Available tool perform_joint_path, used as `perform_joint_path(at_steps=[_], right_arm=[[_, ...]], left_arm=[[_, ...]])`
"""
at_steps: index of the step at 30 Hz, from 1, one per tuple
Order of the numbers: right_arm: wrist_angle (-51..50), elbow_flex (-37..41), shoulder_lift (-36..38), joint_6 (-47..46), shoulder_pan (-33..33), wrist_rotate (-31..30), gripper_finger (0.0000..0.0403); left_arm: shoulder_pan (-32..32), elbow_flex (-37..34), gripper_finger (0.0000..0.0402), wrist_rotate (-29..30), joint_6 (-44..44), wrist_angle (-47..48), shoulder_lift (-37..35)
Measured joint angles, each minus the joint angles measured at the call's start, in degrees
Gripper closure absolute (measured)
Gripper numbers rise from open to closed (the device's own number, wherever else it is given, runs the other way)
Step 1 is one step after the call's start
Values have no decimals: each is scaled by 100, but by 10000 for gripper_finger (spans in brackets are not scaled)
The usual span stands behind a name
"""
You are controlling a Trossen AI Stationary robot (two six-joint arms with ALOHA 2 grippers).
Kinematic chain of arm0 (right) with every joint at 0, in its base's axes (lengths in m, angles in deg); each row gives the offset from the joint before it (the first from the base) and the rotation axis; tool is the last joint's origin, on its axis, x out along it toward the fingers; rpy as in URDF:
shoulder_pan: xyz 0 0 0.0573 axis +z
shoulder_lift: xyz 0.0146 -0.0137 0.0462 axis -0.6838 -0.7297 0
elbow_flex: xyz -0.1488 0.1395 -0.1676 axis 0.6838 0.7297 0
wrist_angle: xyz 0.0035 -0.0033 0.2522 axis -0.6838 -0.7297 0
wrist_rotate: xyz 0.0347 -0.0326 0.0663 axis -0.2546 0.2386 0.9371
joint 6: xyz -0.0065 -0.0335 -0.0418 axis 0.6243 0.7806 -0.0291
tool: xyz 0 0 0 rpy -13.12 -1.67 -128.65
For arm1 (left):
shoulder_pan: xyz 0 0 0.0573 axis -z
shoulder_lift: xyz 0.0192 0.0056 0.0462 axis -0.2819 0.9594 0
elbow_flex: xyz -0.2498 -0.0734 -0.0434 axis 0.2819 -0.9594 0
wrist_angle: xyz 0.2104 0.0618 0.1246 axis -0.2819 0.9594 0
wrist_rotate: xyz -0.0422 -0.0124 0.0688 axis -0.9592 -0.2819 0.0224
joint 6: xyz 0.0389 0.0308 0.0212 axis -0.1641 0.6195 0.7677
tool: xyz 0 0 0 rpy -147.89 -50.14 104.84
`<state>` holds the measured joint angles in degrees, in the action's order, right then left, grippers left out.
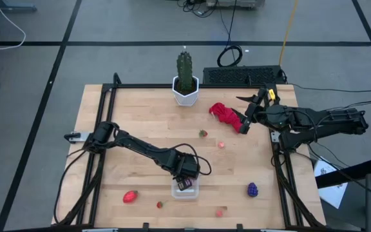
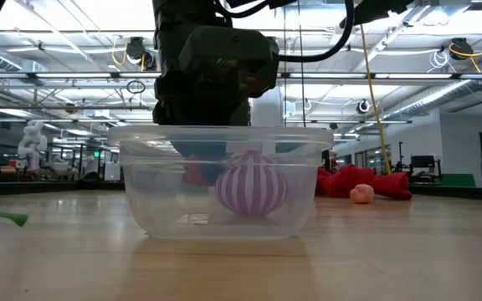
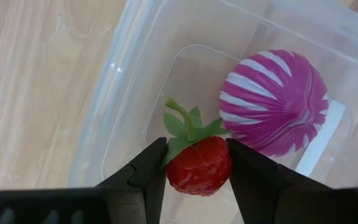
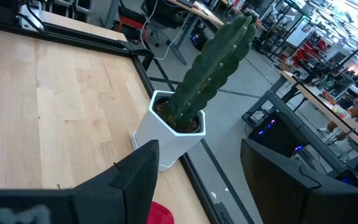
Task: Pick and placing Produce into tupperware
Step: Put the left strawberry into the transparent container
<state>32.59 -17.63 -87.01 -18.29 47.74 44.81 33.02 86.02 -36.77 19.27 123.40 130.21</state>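
Observation:
The clear tupperware [image 1: 185,189] sits near the table's near edge, with a magenta white-striped round piece [image 3: 272,102] lying on its floor. My left gripper [image 1: 185,182] hangs over it from above, shut on a red strawberry [image 3: 199,166]. My right gripper [image 1: 247,119] waits open at the far right, beside the red cloth [image 1: 226,114]. Loose on the wood lie a large strawberry [image 1: 129,196], a small one [image 1: 203,133], a purple grape bunch [image 1: 252,189] and tiny pink pieces [image 1: 221,145]. My left gripper pinches the strawberry's red body [image 3: 219,163] between its two fingers [image 3: 151,171], one on each side, coming from above and pointing down. The green leaves and stem [image 3: 185,121] stick out past the fingertips. The fruit is held clear of the container's floor, next to the striped piece.
A green cactus in a white hexagonal pot [image 1: 185,84] stands at the far edge. A black frame rail [image 1: 282,174] runs along the table's right side. More small red and pink pieces [image 1: 159,205] lie near the near edge. Bare wood [image 1: 147,122] spreads across the middle.

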Motion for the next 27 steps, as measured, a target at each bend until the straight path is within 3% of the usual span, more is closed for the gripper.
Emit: perform_joint_path(at_steps=[27], right_arm=[[-2, 0, 0, -15, 0, 0, 183]], left_arm=[[15, 0, 233, -7, 157, -5, 0]])
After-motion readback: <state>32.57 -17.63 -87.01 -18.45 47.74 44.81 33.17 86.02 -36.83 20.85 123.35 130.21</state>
